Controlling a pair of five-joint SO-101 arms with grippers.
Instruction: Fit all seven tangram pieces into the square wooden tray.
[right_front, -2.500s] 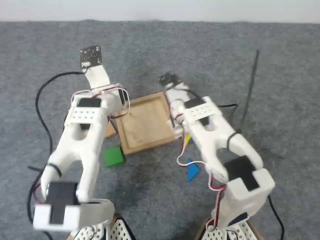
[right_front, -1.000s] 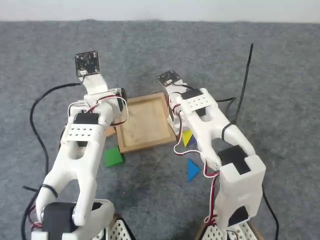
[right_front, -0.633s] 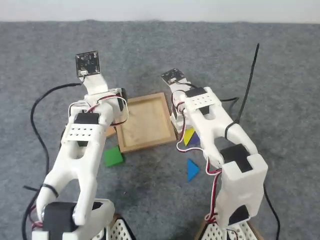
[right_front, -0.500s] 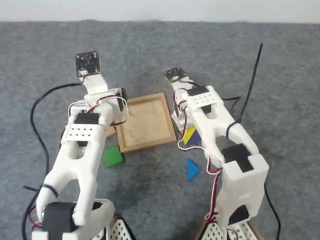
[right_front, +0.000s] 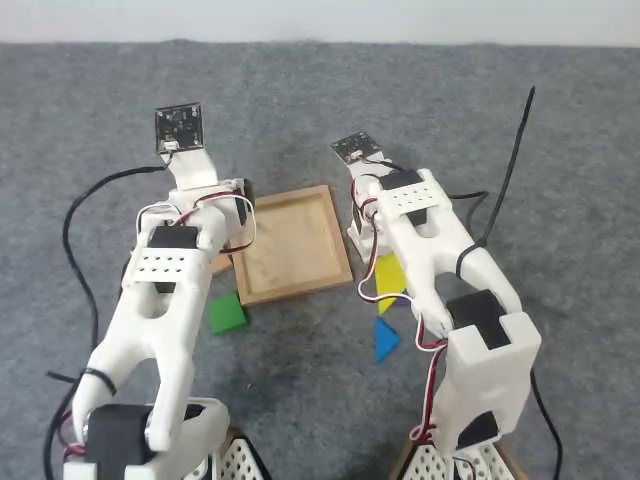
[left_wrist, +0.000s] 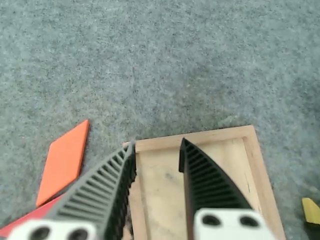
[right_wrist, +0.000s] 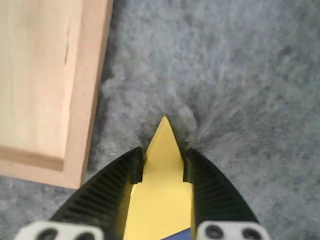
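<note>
Just right of the square wooden tray (right_front: 290, 196), the yellow triangle (right_wrist: 162, 172) has its tip between the closing fingers of the right gripper (right_wrist: 163, 151). The left gripper (left_wrist: 156, 145) is held open above the tray's far left corner. A green square (right_front: 226, 313) and a blue triangle (right_front: 385, 338) are seen lying nearer.

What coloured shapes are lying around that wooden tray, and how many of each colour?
yellow piece: 1
green piece: 1
orange piece: 1
red piece: 1
blue pieces: 2, a light blue triangle and a darker blue sliver beside the yellow one
Total: 6 pieces showing
</note>
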